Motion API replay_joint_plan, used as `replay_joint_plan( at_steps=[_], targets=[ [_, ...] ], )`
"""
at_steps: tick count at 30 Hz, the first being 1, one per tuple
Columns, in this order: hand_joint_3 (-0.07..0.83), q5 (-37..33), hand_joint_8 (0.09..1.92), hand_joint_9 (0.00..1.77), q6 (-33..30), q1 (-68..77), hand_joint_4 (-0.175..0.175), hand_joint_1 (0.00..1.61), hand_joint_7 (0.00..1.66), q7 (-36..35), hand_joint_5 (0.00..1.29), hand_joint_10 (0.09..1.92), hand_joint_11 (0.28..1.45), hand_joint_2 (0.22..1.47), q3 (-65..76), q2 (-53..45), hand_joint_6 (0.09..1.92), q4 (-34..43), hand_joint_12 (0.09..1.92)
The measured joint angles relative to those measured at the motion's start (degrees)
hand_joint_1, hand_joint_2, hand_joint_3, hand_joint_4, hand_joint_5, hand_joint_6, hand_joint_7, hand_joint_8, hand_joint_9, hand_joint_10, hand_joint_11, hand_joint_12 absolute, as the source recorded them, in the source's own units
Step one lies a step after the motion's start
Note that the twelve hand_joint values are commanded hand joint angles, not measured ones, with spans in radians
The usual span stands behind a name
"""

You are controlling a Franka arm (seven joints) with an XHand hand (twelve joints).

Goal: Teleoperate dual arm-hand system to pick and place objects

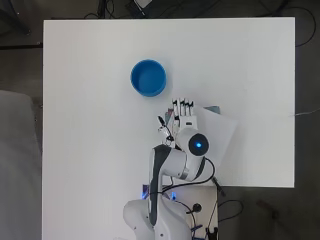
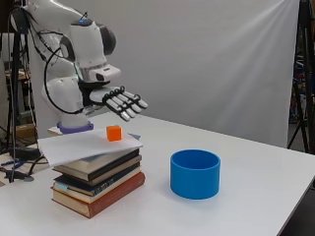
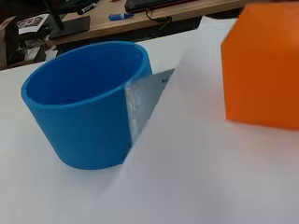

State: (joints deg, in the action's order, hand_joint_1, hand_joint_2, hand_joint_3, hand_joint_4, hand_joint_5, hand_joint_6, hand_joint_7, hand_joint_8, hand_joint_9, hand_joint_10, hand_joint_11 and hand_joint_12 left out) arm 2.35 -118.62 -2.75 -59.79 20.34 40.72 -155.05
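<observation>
Your hand (image 1: 183,111) sits mid-table, fingers straight, pointing up view, holding nothing you can see from above. Blue bowl (image 1: 148,77) stands up-left of fingertips, near but apart, inside bare. White sheet (image 1: 220,131) lies tilted under and right of your hand, grey-blue corner showing at its upper edge. White table (image 1: 90,100) carries all of it. Arm hides whatever lies below your palm.

Bright, even light; the counter (image 1: 90,75) glares white around the blue bowl (image 1: 148,77) (soft shadow beneath). Orange cube (image 3: 261,65) looms blurred.
</observation>
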Motion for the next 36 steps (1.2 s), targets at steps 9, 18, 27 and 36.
replay_joint_plan(
  at_steps=[9,18,27,36],
  targets=[
    [0.002,2.08,0.09,0.4,-2.64,-0.03,0.068,0.37,0.33,2.9,0.28,0.09,0.44,1.02,4.42,-7.46,0.09,-0.53,0.09],
    [0.004,1.51,0.09,0.38,-3.53,-0.48,0.082,0.42,0.32,3.6,0.29,0.09,0.44,1.04,4.71,-7.49,0.09,0.42,0.09],
    [0.008,4.01,0.09,0.39,-3.08,-2.42,0.079,0.42,0.34,0.93,0.33,0.09,0.44,1.06,3.69,-1.71,0.09,-4.11,0.09],
    [0.004,7.97,1.49,1.18,-1.93,-4.49,0.174,0.9,0.98,-0.34,0.75,1.68,0.75,1.22,7.13,0.32,1.28,-6.05,1.59]
  ],
)
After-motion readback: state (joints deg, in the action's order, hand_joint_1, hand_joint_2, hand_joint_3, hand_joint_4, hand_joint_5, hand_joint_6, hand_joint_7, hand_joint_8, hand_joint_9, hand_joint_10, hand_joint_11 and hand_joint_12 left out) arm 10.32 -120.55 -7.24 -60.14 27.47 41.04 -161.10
